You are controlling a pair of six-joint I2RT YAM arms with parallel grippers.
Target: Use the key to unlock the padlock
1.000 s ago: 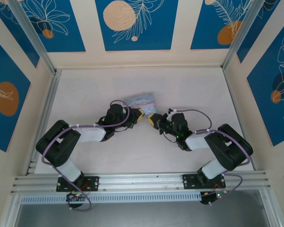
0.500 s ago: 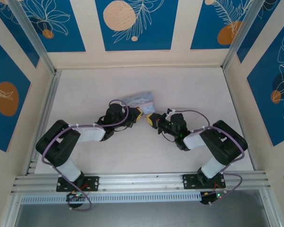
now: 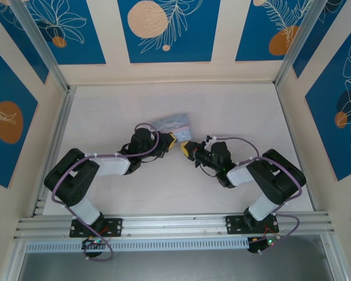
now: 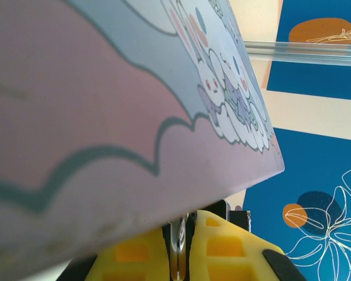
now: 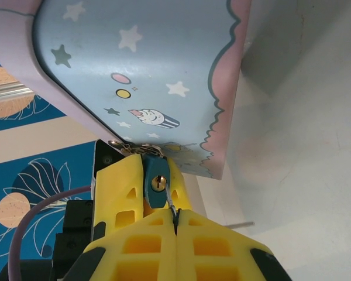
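1. The left pincer [image 3: 173, 140] and the right pincer [image 3: 186, 147] meet tip to tip at mid-tabletop [image 3: 234, 111], just in front of the tin [image 3: 172, 122].
2. In the right wrist view, the padlock [image 5: 158, 184] hangs at the tin's [image 5: 146, 76] lower edge. Its brass keyhole faces the camera.
3. The left pincer pinches the padlock between its yellow fingers [image 5: 120, 193].
4. The right pincer [image 5: 175, 215] is pressed together on the key [image 5: 171, 204], a thin blade sticking out of the seam.
5. The key's tip lies against the padlock's lower right edge, just beside the keyhole and not in it.
6. In the left wrist view, the left pincer [image 4: 182, 225] sits under the tin [image 4: 105, 105], nearly shut on a thin metal sliver.
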